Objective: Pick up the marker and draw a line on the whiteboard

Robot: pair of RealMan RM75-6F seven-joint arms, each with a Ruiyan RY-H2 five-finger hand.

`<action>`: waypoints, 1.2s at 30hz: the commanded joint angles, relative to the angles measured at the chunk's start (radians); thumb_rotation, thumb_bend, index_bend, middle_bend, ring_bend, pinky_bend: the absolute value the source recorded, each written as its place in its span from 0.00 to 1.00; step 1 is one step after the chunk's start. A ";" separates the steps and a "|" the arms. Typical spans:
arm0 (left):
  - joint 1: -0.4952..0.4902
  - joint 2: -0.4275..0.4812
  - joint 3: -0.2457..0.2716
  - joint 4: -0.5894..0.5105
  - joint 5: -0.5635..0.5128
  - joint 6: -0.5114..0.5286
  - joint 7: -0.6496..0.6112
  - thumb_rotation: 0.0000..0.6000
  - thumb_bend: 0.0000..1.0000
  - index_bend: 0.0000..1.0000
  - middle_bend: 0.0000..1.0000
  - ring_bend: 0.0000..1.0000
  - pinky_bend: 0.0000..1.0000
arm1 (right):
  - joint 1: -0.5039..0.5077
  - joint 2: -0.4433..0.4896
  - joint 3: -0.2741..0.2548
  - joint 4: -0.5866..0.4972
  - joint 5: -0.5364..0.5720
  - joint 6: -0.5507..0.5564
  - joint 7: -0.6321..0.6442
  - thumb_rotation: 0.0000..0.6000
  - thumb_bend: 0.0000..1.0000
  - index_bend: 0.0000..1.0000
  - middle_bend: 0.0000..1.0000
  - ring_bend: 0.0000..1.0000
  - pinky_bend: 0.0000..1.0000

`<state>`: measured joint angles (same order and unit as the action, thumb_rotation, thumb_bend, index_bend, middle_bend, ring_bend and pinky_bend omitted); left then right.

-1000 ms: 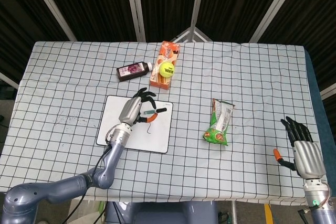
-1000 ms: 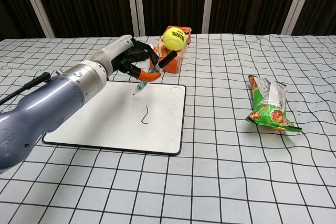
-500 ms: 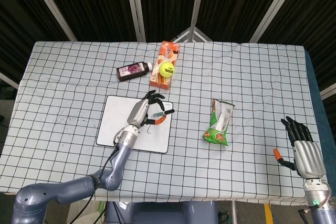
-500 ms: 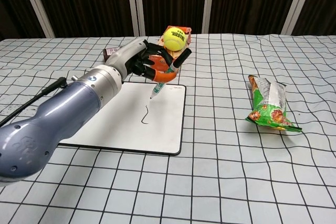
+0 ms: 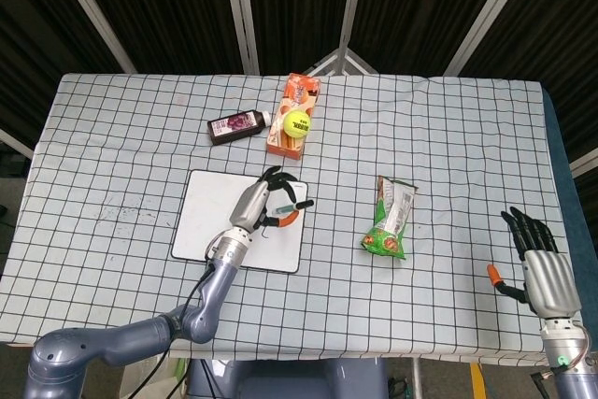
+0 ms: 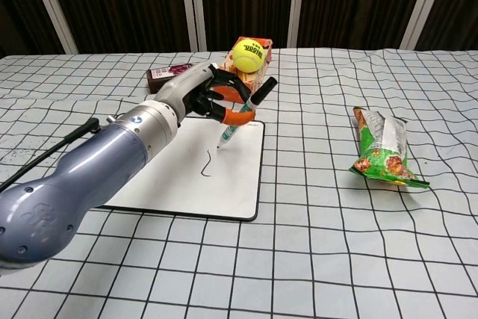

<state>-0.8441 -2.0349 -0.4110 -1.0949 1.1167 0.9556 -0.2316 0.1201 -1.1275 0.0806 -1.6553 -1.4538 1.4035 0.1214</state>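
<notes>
One hand busy: left hand (image 6: pixel 203 93) holds marker (image 6: pixel 243 117) | axis tilted, tip down just above whiteboard (image 6: pixel 179 177) right part | right hand (image 5: pixel 540 263) well apart, holds nothing, fingers extended

Your left hand (image 6: pixel 203 93) covers the middle of the marker (image 6: pixel 243 113), but you can see how the fingers sit on the barrel. In the chest view your left arm hides the whiteboard (image 6: pixel 236 182)'s left side and most of the dark bottle (image 6: pixel 166 73). Your right hand (image 5: pixel 545 266) shows only in the head view, its arm cut off by the bottom edge.
</notes>
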 commanded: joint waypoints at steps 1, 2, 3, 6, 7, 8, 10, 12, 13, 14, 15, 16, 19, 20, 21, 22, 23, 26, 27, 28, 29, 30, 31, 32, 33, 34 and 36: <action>0.001 0.000 0.002 0.000 0.000 -0.002 -0.002 1.00 0.51 0.74 0.25 0.07 0.13 | 0.000 0.000 0.000 0.000 0.000 0.001 0.000 1.00 0.35 0.00 0.00 0.00 0.06; 0.002 -0.001 0.004 0.000 0.000 -0.003 -0.002 1.00 0.51 0.74 0.25 0.07 0.13 | 0.000 0.000 0.000 0.000 0.000 0.001 -0.001 1.00 0.35 0.00 0.00 0.00 0.06; 0.003 -0.001 0.005 0.000 0.000 -0.004 -0.003 1.00 0.51 0.74 0.25 0.07 0.13 | 0.000 0.000 0.000 0.000 -0.001 0.001 -0.001 1.00 0.35 0.00 0.00 0.00 0.06; 0.005 -0.001 0.010 0.002 0.002 -0.004 -0.003 1.00 0.51 0.74 0.25 0.07 0.13 | -0.001 0.001 0.000 -0.001 0.000 0.002 -0.002 1.00 0.35 0.00 0.00 0.00 0.06; 0.006 -0.001 0.011 0.003 0.003 -0.003 -0.003 1.00 0.51 0.74 0.25 0.07 0.13 | -0.001 0.001 0.000 -0.001 0.000 0.002 -0.001 1.00 0.35 0.00 0.00 0.00 0.06; 0.008 -0.001 0.013 0.005 0.002 -0.003 -0.003 1.00 0.51 0.74 0.25 0.07 0.13 | -0.001 0.001 0.001 -0.001 0.001 0.001 -0.001 1.00 0.35 0.00 0.00 0.00 0.06; 0.011 0.000 0.015 0.008 0.002 -0.003 -0.002 1.00 0.51 0.74 0.25 0.07 0.13 | -0.001 0.000 0.001 -0.001 0.002 0.001 0.000 1.00 0.35 0.00 0.00 0.00 0.06; 0.015 0.003 0.016 0.013 0.002 -0.001 -0.003 1.00 0.51 0.74 0.25 0.07 0.13 | -0.001 0.000 0.001 -0.001 0.002 0.001 0.000 1.00 0.35 0.00 0.00 0.00 0.06; 0.017 0.005 0.017 0.015 0.002 0.000 -0.004 1.00 0.51 0.74 0.25 0.07 0.13 | -0.001 0.000 0.001 -0.001 0.002 0.001 0.000 1.00 0.35 0.00 0.00 0.00 0.06; 0.019 0.006 0.018 0.016 0.002 0.000 -0.004 1.00 0.51 0.74 0.25 0.07 0.13 | -0.001 0.000 0.000 -0.001 0.002 0.001 0.000 1.00 0.35 0.00 0.00 0.00 0.06; 0.022 0.010 0.019 0.020 0.003 0.001 -0.005 1.00 0.51 0.74 0.25 0.07 0.13 | -0.001 0.000 0.000 -0.001 0.002 0.001 -0.001 1.00 0.35 0.00 0.00 0.00 0.06; 0.023 0.012 0.020 0.022 0.003 0.001 -0.005 1.00 0.51 0.74 0.25 0.07 0.13 | -0.001 0.000 0.001 -0.001 0.002 0.001 -0.001 1.00 0.35 0.00 0.00 0.00 0.06; 0.030 0.023 0.027 0.038 0.007 0.000 -0.001 1.00 0.51 0.74 0.25 0.07 0.13 | -0.001 0.000 0.000 -0.002 0.003 0.000 -0.001 1.00 0.35 0.00 0.00 0.00 0.06; 0.032 0.026 0.029 0.042 0.009 -0.001 -0.001 1.00 0.51 0.74 0.25 0.07 0.13 | -0.001 0.000 0.001 -0.003 0.003 0.001 -0.002 1.00 0.35 0.00 0.00 0.00 0.06; 0.033 0.029 0.032 0.048 0.010 -0.002 0.000 1.00 0.51 0.74 0.25 0.07 0.13 | -0.001 0.000 0.001 -0.003 0.004 0.001 -0.002 1.00 0.35 0.00 0.00 0.00 0.06; 0.037 0.035 0.036 0.059 0.011 -0.004 0.001 1.00 0.51 0.74 0.25 0.07 0.13 | -0.001 0.000 0.002 -0.004 0.005 0.001 -0.003 1.00 0.35 0.00 0.00 0.00 0.06; 0.039 0.039 0.038 0.066 0.012 -0.005 0.002 1.00 0.51 0.74 0.25 0.07 0.13 | -0.001 0.000 0.002 -0.004 0.005 0.001 -0.003 1.00 0.35 0.00 0.00 0.00 0.06; 0.047 0.053 0.047 0.095 0.017 -0.007 0.005 1.00 0.51 0.74 0.25 0.07 0.13 | -0.001 -0.001 0.002 -0.005 0.007 0.001 -0.005 1.00 0.35 0.00 0.00 0.00 0.06; 0.050 0.057 0.050 0.104 0.019 -0.007 0.006 1.00 0.51 0.74 0.25 0.07 0.13 | -0.001 -0.001 0.002 -0.005 0.007 0.001 -0.006 1.00 0.35 0.00 0.00 0.00 0.06; 0.052 0.063 0.051 0.113 0.021 -0.006 0.007 1.00 0.51 0.74 0.25 0.07 0.13 | -0.002 -0.001 0.002 -0.005 0.007 0.002 -0.006 1.00 0.35 0.00 0.00 0.00 0.06; 0.054 0.068 0.050 0.121 0.023 -0.004 0.006 1.00 0.51 0.74 0.25 0.07 0.13 | -0.002 -0.001 0.002 -0.005 0.007 0.002 -0.006 1.00 0.35 0.00 0.00 0.00 0.06; 0.055 0.077 0.049 0.132 0.026 0.000 0.005 1.00 0.51 0.74 0.25 0.07 0.13 | -0.002 -0.001 0.002 -0.004 0.006 0.002 -0.007 1.00 0.35 0.00 0.00 0.00 0.06; 0.056 0.083 0.046 0.139 0.029 0.005 0.004 1.00 0.51 0.74 0.25 0.07 0.13 | -0.002 -0.001 0.002 -0.004 0.006 0.003 -0.007 1.00 0.35 0.00 0.00 0.00 0.06; 0.057 0.090 0.041 0.143 0.031 0.011 0.000 1.00 0.51 0.74 0.25 0.07 0.13 | -0.003 -0.001 0.002 -0.004 0.006 0.004 -0.007 1.00 0.35 0.00 0.00 0.00 0.06; 0.057 0.101 0.031 0.145 0.033 0.019 -0.008 1.00 0.51 0.74 0.25 0.07 0.13 | -0.004 -0.001 0.002 -0.004 0.005 0.006 -0.006 1.00 0.35 0.00 0.00 0.00 0.06; 0.058 0.109 0.023 0.143 0.034 0.027 -0.015 1.00 0.51 0.74 0.25 0.07 0.13 | -0.004 -0.001 0.002 -0.004 0.004 0.006 -0.005 1.00 0.35 0.00 0.00 0.00 0.06; 0.058 0.131 0.001 0.132 0.036 0.046 -0.031 1.00 0.51 0.74 0.25 0.07 0.13 | -0.004 -0.001 0.001 -0.003 0.003 0.007 -0.005 1.00 0.35 0.00 0.00 0.00 0.06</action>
<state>-0.7873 -1.9198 -0.3943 -0.9559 1.1493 0.9870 -0.2496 0.1163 -1.1286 0.0822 -1.6580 -1.4503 1.4103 0.1164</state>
